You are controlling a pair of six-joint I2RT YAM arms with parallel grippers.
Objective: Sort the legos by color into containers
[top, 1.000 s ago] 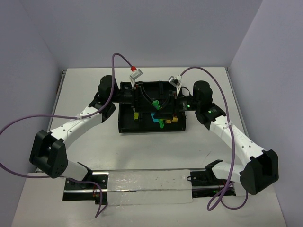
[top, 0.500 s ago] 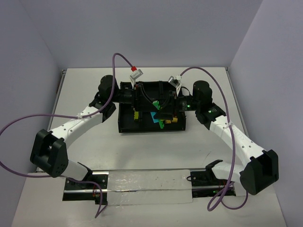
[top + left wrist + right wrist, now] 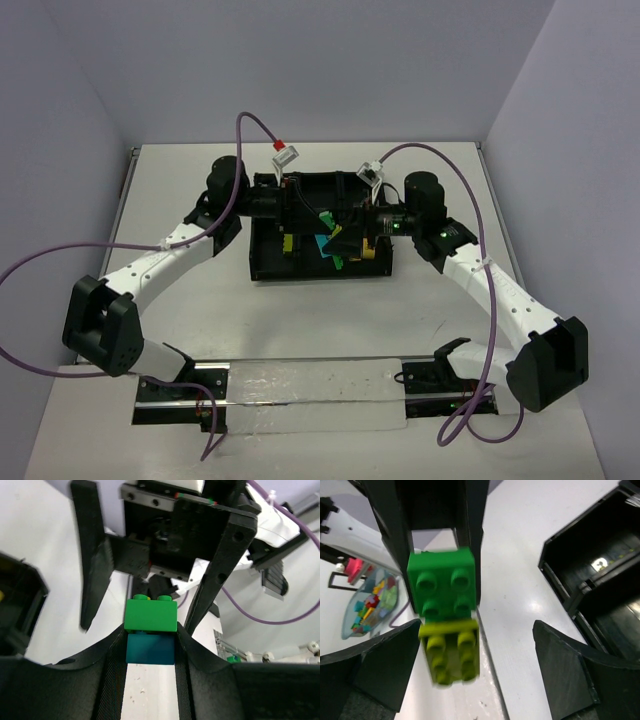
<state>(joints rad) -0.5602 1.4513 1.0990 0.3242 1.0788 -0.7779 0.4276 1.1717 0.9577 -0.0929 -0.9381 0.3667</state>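
**Sorting job, part done.**

- Held item: a stuck-together cluster, held over the middle of the black tray (image 3: 262, 262) and not yet pulled apart. It shows a green brick (image 3: 151, 615) seated on a teal brick (image 3: 150, 649). From the opposite side, a yellow-green brick (image 3: 451, 652) hangs below the green.
- Holder: the left gripper (image 3: 151, 632), pinched tight on the cluster.
- Standing by: the right gripper (image 3: 476, 630), fingers spread wide either side of the cluster and touching nothing.
- Tray, near row: a yellow piece (image 3: 288, 243) towards the left and a second yellow piece (image 3: 370, 252) towards the right. From above I cannot tell their exact compartments, and the arms hide the far row.
- Outstanding, in my judgement: split the cluster and drop each colour into its own compartment. The two yellows lying apart suggest the tray itself still needs tidying.
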